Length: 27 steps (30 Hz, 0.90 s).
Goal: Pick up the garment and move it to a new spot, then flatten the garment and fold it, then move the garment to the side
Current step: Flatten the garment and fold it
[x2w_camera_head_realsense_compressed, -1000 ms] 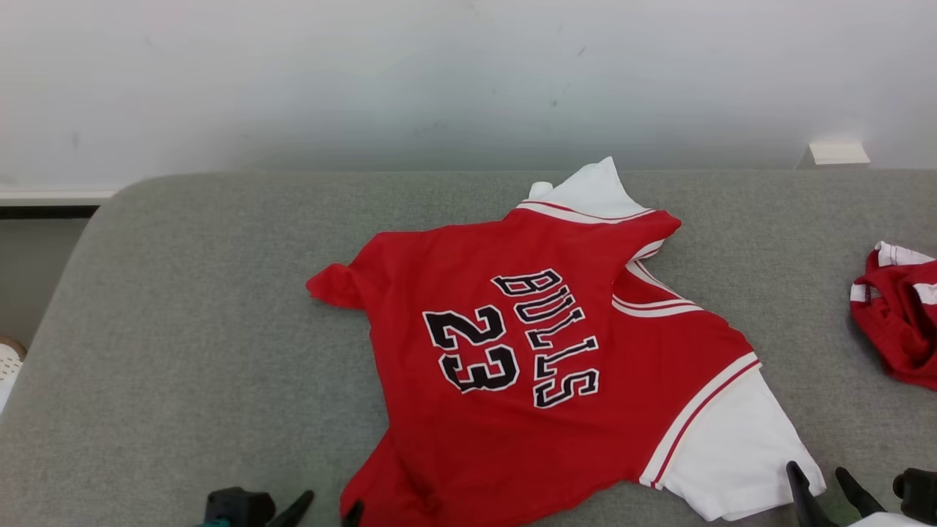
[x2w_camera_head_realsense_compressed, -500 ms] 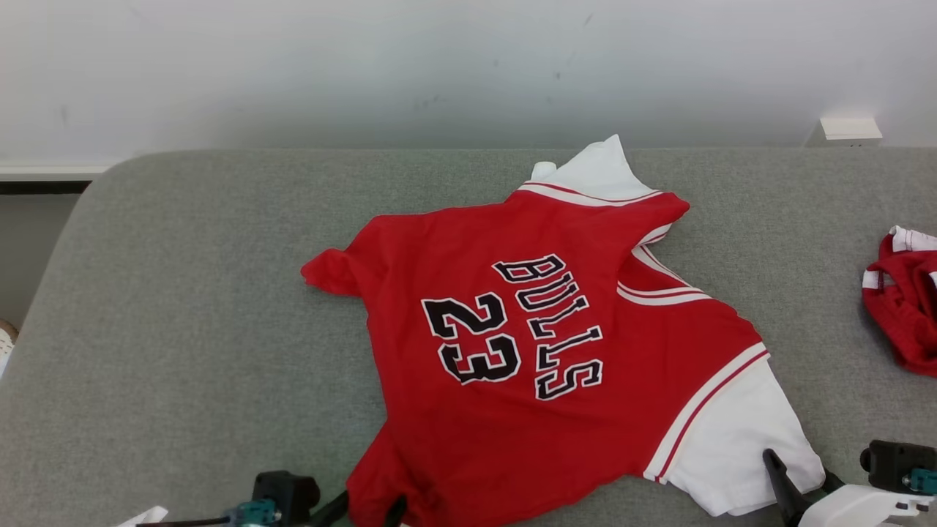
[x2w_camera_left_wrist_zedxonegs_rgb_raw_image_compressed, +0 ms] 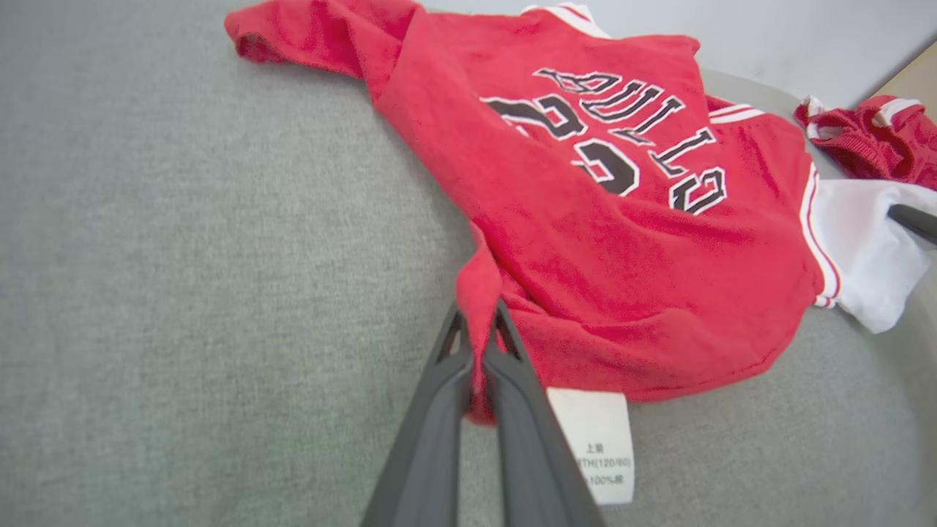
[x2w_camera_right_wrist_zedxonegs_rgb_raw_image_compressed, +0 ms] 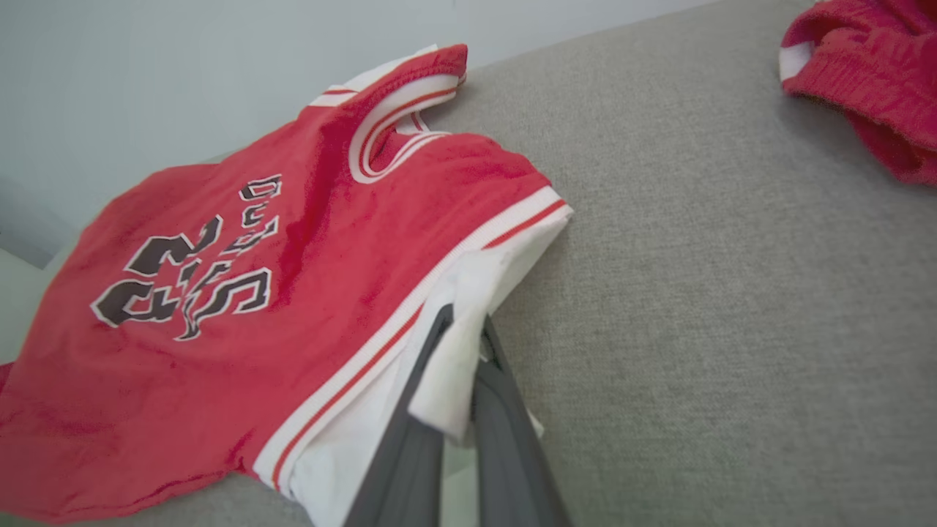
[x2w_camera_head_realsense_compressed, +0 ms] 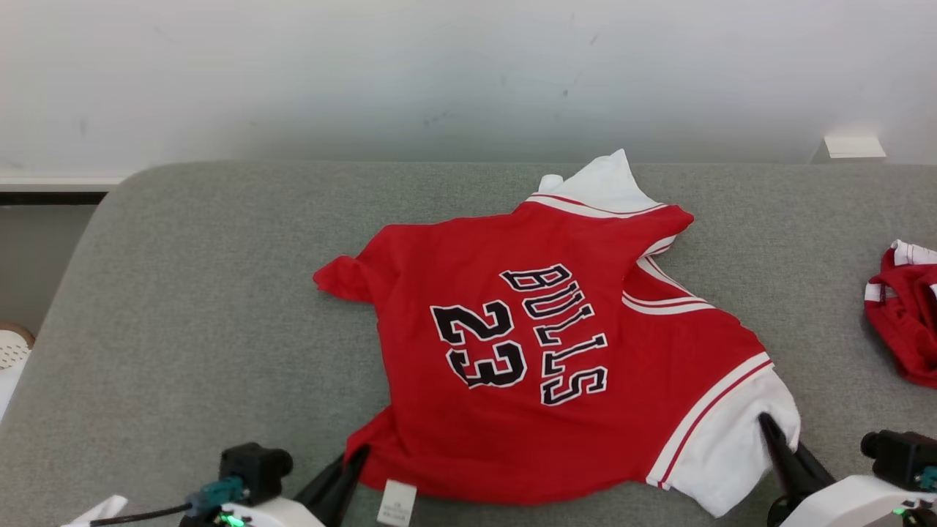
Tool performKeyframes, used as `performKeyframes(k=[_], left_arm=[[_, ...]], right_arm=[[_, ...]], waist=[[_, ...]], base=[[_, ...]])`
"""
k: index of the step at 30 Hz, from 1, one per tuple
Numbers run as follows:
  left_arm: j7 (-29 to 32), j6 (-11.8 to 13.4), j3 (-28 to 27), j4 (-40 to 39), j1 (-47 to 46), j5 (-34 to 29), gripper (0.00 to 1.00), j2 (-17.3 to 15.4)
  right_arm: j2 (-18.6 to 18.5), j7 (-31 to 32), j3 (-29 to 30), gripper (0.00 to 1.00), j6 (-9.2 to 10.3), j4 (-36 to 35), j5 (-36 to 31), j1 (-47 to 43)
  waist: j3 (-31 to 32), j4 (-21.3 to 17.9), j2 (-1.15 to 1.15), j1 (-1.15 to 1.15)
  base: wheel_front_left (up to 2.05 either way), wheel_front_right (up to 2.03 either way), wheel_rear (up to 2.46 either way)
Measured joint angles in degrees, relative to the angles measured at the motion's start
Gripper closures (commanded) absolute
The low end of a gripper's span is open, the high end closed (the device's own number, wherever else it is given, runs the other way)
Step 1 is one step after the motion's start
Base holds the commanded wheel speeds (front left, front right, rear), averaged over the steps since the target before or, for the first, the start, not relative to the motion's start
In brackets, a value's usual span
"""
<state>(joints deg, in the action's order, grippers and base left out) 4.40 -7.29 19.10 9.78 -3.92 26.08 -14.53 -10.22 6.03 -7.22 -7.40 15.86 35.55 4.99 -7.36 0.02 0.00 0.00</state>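
Observation:
The garment (x2w_camera_head_realsense_compressed: 542, 351) is a red jersey with white sleeves and "BULLS 23" in black, lying spread on the grey cushion (x2w_camera_head_realsense_compressed: 183, 329). My left gripper (x2w_camera_head_realsense_compressed: 355, 457) sits at the near left corner, shut on the red hem. In the left wrist view the gripper (x2w_camera_left_wrist_zedxonegs_rgb_raw_image_compressed: 479, 329) pinches a fold of red cloth (x2w_camera_left_wrist_zedxonegs_rgb_raw_image_compressed: 622, 219), and a white care label (x2w_camera_left_wrist_zedxonegs_rgb_raw_image_compressed: 596, 454) hangs beside it. My right gripper (x2w_camera_head_realsense_compressed: 768, 428) is shut on the near white sleeve. In the right wrist view the gripper (x2w_camera_right_wrist_zedxonegs_rgb_raw_image_compressed: 465, 322) has white sleeve cloth (x2w_camera_right_wrist_zedxonegs_rgb_raw_image_compressed: 468, 366) bunched between its fingers.
A second crumpled red and white garment (x2w_camera_head_realsense_compressed: 904, 329) lies at the cushion's right edge, also in the right wrist view (x2w_camera_right_wrist_zedxonegs_rgb_raw_image_compressed: 871, 73). A pale wall (x2w_camera_head_realsense_compressed: 439, 73) rises behind the cushion. The cushion's left edge drops off near a white object (x2w_camera_head_realsense_compressed: 11, 351).
Both grippers moved in from the near edge and shut on the garment, left on the red hem, right on the white sleeve. The hem has bunched and the label now shows. The camera shifted slightly.

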Motion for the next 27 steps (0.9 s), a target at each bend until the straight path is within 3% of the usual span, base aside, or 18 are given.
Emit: performKeyframes(k=[5, 11, 14, 18, 27], left_arm=[[-1.13, -0.01, -1.76, -2.53, -4.03, 0.76, 1.00, -2.01], [3.42, -0.08, -1.47, -3.26, -17.26, 1.25, 1.00, -8.06], [6.10, -0.19, 4.09, -2.38, -28.15, 4.15, 1.00, -12.37], [7.22, -0.24, 6.09, 3.99, -41.70, 9.73, 1.00, -14.51], [6.50, -0.25, 7.22, 19.72, -68.46, 16.16, 1.00, -13.92]], right_arm=[[-1.30, -3.58, 0.46, 1.00, -0.01, -7.67, 5.52, 2.87], [-3.20, -1.78, 0.12, 1.00, -0.01, -11.05, 11.35, 14.57], [-3.02, 0.76, 3.18, 1.00, 0.00, -6.98, 13.03, 23.88], [-1.51, 2.58, 5.45, 1.00, -0.01, -0.42, 12.48, 37.97], [-1.04, 2.72, 5.57, 1.00, -0.04, 9.98, 6.86, 66.55]], waist=[[0.43, -0.03, 0.00, 0.00], [-2.33, -0.18, 0.00, 0.00], [-5.15, -0.10, 0.00, 0.00], [-9.67, 0.17, 0.00, 0.01], [-19.85, 1.10, 0.00, 0.02]], base=[[0.00, 0.00, 0.00], [0.00, 0.00, 0.00], [0.00, 0.00, 0.00], [0.00, 0.00, 0.00], [0.00, 0.00, 0.00]])
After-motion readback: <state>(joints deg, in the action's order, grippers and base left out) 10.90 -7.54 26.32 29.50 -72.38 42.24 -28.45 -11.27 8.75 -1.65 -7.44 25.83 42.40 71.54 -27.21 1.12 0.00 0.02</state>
